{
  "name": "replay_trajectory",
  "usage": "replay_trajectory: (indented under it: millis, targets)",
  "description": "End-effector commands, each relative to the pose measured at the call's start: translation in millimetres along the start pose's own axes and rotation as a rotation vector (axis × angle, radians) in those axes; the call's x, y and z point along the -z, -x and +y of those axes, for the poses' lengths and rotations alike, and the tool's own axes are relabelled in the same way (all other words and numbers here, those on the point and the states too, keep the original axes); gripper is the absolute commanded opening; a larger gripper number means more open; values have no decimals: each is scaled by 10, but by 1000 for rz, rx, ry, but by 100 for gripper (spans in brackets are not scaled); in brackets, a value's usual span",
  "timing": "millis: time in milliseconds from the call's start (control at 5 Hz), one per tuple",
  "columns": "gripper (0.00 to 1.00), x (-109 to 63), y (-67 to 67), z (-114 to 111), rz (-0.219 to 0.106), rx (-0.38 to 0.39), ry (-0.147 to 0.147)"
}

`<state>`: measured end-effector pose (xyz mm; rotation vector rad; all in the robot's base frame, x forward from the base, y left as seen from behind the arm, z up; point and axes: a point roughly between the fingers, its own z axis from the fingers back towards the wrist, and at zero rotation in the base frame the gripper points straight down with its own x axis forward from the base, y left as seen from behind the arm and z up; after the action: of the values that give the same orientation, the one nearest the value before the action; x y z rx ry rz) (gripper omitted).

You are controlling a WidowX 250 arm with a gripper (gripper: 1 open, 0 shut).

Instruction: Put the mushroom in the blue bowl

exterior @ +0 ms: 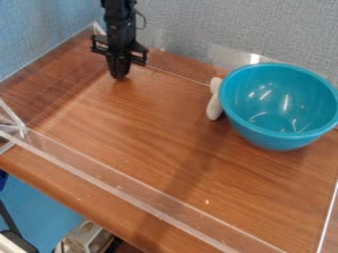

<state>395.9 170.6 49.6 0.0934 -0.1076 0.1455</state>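
Observation:
The mushroom (212, 99), a small cream-white stubby piece, lies on the wooden table right against the left outer side of the blue bowl (278, 104). The bowl is large, teal-blue and glossy, with nothing inside it, and stands at the right. My gripper (121, 69) hangs at the back left, pointing straight down just above the tabletop, far to the left of the mushroom. Its black fingers are pressed together and nothing shows between them.
A low clear plastic wall (132, 183) runs around the wooden tabletop (145, 128), with its front edge near the camera. A textured blue-grey wall (199, 25) rises close behind the gripper and the bowl.

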Motion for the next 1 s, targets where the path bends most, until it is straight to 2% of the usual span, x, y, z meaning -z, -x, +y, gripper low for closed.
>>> replay_trajectory:
  millis: [0, 400, 600, 800]
  targets:
    - [0, -592, -94, -156, -135, -48, -29]
    - [0, -1106, -75, -255, -199, -53, -14]
    - [0, -1287, -26, -485, -218, -119, -10]
    - [0, -1352, 61, -961, -222, -126, 23]
